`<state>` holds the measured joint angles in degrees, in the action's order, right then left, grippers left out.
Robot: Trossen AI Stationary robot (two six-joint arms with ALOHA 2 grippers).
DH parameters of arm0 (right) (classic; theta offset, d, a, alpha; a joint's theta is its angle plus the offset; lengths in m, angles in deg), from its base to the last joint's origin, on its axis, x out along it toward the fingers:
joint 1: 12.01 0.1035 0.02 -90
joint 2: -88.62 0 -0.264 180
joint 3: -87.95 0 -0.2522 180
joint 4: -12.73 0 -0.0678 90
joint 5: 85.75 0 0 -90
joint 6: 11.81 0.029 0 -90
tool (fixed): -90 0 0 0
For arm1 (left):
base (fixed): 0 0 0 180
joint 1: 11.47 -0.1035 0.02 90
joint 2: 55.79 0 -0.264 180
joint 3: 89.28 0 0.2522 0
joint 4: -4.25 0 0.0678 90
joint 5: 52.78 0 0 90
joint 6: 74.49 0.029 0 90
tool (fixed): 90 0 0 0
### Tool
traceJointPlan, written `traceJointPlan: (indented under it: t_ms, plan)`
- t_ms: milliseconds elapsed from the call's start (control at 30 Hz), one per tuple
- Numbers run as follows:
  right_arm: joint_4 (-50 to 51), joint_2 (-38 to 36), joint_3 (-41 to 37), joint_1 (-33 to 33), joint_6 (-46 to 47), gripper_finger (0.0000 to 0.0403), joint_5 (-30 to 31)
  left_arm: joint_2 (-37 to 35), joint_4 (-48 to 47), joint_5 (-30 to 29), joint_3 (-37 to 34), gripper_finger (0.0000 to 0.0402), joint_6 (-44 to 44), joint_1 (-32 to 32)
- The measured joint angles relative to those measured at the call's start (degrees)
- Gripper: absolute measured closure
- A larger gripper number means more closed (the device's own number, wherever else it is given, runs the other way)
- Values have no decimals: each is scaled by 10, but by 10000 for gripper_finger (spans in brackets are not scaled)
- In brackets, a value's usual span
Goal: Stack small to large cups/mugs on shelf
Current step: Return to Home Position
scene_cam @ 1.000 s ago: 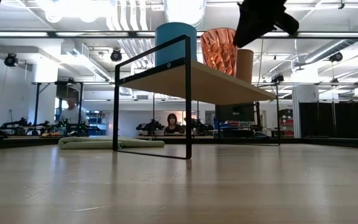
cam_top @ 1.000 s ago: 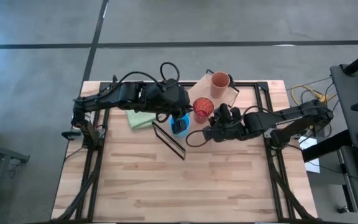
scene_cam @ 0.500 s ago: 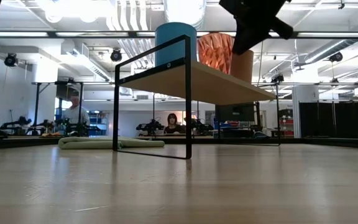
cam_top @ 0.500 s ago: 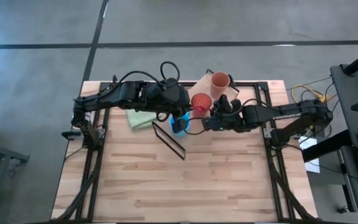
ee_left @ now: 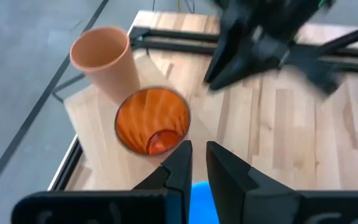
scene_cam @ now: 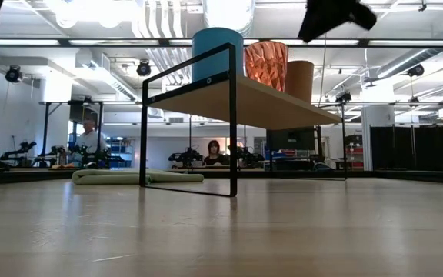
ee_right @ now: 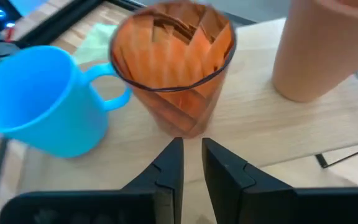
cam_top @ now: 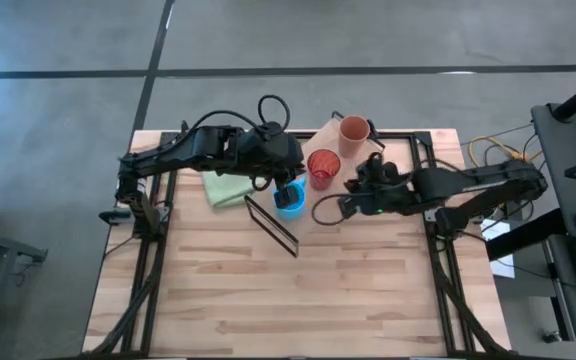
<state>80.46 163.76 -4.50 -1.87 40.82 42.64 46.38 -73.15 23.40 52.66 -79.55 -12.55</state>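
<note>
Three cups in a row on the shelf (scene_cam: 260,100), both arms close to them. The blue cup (cam_top: 290,198) stands at the end nearest the black wire leg, the red tumbler (cam_top: 324,167) is just beside it in the middle, and the orange-brown cup (cam_top: 354,132) is at the far end; all three are upright with their mouths up. The blue cup's handle points toward the tumbler, and it cannot be told whether the two touch. The left gripper (ee_left: 197,146) hangs directly over the blue cup's mouth, its fingers drawn close with only a narrow slit between them and nothing held. The right gripper (ee_right: 191,144) sits beside the shelf, facing the tumbler, its fingers likewise nearly together and empty. The chief hazard is judged to lie with the left arm: a sideways swing before it has risen enough could catch the blue cup's rim or handle. That could tip the cup off the shelf end onto the table (cam_top: 298,300), or push it into the tumbler. A second hazard is a low sweep of the right arm, or of the cable looped under it, which could clip the tumbler and then the neighbouring cups, since the row is closely spaced. The pale green cloth (cam_top: 226,188) lies on the table behind the shelf, apart from both paths. No brand, label or writing can be read on the cups, the shelf or the arms.
</note>
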Motion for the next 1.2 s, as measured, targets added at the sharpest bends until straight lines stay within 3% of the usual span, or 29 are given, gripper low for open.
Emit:
traceJointPlan:
  t_ms: [367, 633, 800, 900, 1000, 1133, 1200]
  plan:
    - [72, -133, 52, 71, -53, 349, 0, -78, -53, 0, -2, 368, -2, 0]
    - [84, -223, 56, 76, -62, 349, -3, -141, -71, 0, -11, 368, -9, 0]
    - [70, -254, 52, 77, -113, 349, -28, -165, -74, 0, -18, 368, -94, 0]
    - [10, -256, 44, 84, -169, 349, -50, -177, -72, 0, -20, 368, -126, 0]
    - [-128, -247, 15, 93, -257, 349, -76, -190, -56, 0, -20, 368, -151, 9]
    - [-338, -219, -35, 97, -385, 349, -160, -202, -6, 0, -21, 368, -154, 22]
    - [-376, -208, -44, 97, -421, 349, -174, -203, 17, 0, -22, 368, -142, 30]
